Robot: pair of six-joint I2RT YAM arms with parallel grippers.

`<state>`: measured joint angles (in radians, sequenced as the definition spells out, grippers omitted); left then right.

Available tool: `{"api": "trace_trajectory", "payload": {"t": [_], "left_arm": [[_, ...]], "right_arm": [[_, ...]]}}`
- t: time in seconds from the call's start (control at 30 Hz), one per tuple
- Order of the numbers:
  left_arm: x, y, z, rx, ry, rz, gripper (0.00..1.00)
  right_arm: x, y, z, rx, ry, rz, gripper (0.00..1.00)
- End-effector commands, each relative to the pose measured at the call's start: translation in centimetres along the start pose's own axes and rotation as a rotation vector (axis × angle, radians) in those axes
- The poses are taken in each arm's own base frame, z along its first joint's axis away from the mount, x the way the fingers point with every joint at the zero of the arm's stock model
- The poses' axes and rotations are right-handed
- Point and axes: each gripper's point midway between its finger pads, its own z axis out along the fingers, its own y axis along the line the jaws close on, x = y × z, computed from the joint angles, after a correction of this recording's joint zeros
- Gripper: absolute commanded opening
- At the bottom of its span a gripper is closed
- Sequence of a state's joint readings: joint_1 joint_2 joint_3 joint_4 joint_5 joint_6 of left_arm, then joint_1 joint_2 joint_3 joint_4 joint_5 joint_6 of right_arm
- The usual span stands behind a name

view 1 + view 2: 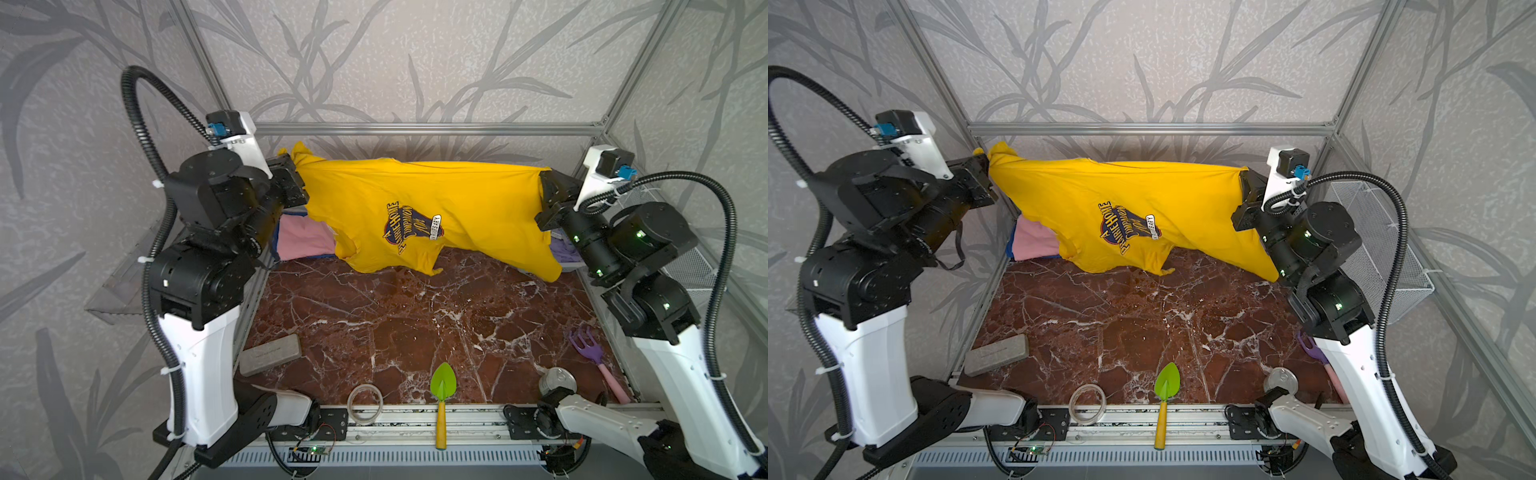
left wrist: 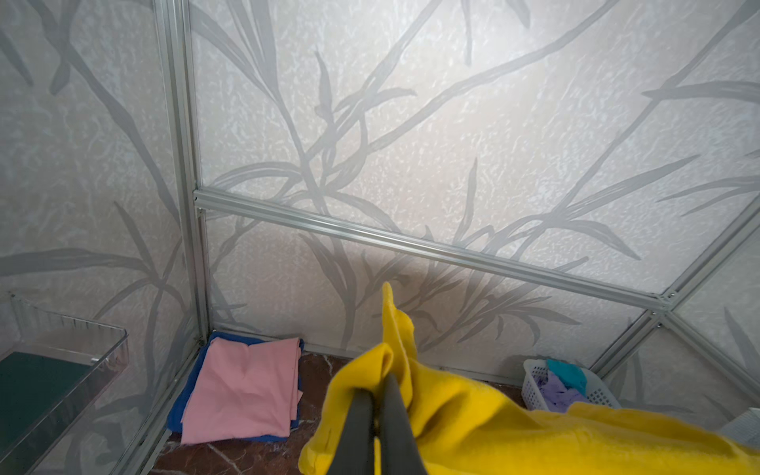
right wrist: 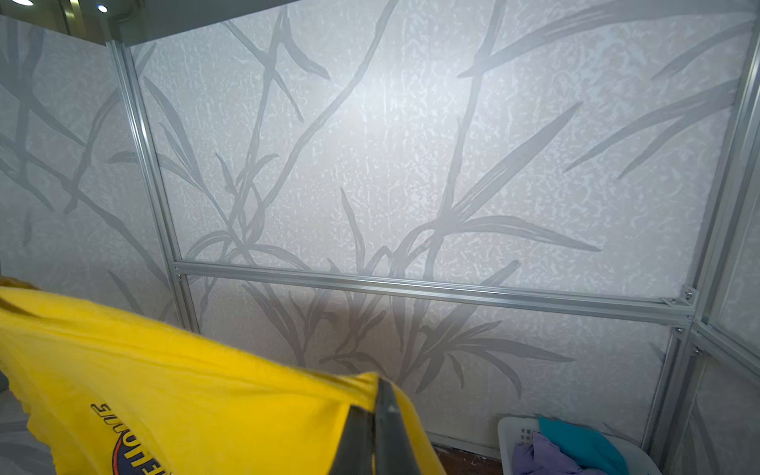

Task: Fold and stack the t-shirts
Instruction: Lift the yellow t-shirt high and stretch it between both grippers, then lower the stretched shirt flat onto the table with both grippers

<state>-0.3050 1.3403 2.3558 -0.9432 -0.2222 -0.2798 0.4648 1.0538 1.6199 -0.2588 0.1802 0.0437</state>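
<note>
Right at the front lip of the red-brown marble bench (image 1: 415,324) there's some clutter: a rough grey rectangular block (image 1: 270,354), a clear tape ring (image 1: 350,405), a green leaf-shaped plastic trowel (image 1: 443,384) whose yellow handle lies over the rail, a shiny tin can (image 1: 557,380) and a purple plastic hand rake (image 1: 590,349) with a pink handle.

Past that, the middle of the slab is glossy, white-veined and wide open.

Over the far half hangs the mustard-yellow cotton t-shirt (image 1: 415,199) with a dark blue oval print. Its top edge is pulled taut between the arms and the loose hem sags toward the stone. The left fingers (image 2: 357,432) are pressed together on a bunched corner, and the right fingers (image 3: 392,432) pinch the opposite edge.

In the far left corner a pink tee (image 2: 242,390) is folded flat on a blue tee (image 2: 174,415), tight against the frame. In the far right corner a white perforated plastic basket (image 2: 530,370) holds a crumpled lavender tee (image 2: 557,390) and a teal tee (image 2: 569,374).
</note>
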Motion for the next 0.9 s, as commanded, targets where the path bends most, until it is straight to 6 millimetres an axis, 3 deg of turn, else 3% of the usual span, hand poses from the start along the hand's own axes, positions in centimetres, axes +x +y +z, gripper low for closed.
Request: {"api": "trace_trajectory", "payload": {"t": [0.0, 0.1, 0.2, 0.27, 0.37, 0.5, 0.6, 0.7, 0.8, 0.87], "left_arm": [[-4.6, 2.0, -4.2, -0.060, -0.183, -0.021, 0.00], [-6.0, 2.2, -6.2, -0.049, -0.233, -0.031, 0.00], [-6.8, 2.3, -6.8, -0.052, -0.269, -0.027, 0.00], [-6.5, 2.3, -5.8, -0.070, -0.263, -0.015, 0.00], [-3.9, 2.7, -1.9, -0.135, -0.184, 0.019, 0.00], [3.2, 3.1, 6.5, -0.217, -0.036, 0.084, 0.00], [10.7, 3.2, 13.9, -0.242, 0.113, 0.126, 0.00], [18.5, 3.2, 20.6, -0.241, 0.264, 0.154, 0.00], [24.9, 3.4, 26.3, -0.236, 0.367, 0.174, 0.00], [29.0, 4.0, 29.5, -0.246, 0.436, 0.184, 0.00]], "right_arm": [[-4.2, -2.2, -2.7, 0.095, -0.130, 0.054, 0.00], [-5.1, -1.9, -3.5, 0.067, -0.143, 0.073, 0.00], [-4.4, -1.6, -2.9, 0.055, -0.115, 0.075, 0.00], [-2.9, -1.7, -1.9, 0.069, -0.078, 0.070, 0.00], [0.8, -2.3, 0.0, 0.119, 0.003, 0.049, 0.00], [9.6, -2.9, 3.3, 0.175, 0.164, 0.017, 0.00], [17.8, -3.5, 6.1, 0.225, 0.315, -0.033, 0.00], [25.2, -5.8, 8.9, 0.292, 0.438, -0.038, 0.00], [31.0, -7.9, 12.1, 0.326, 0.555, -0.011, 0.00], [34.3, -8.2, 14.2, 0.322, 0.624, -0.034, 0.00]]}}
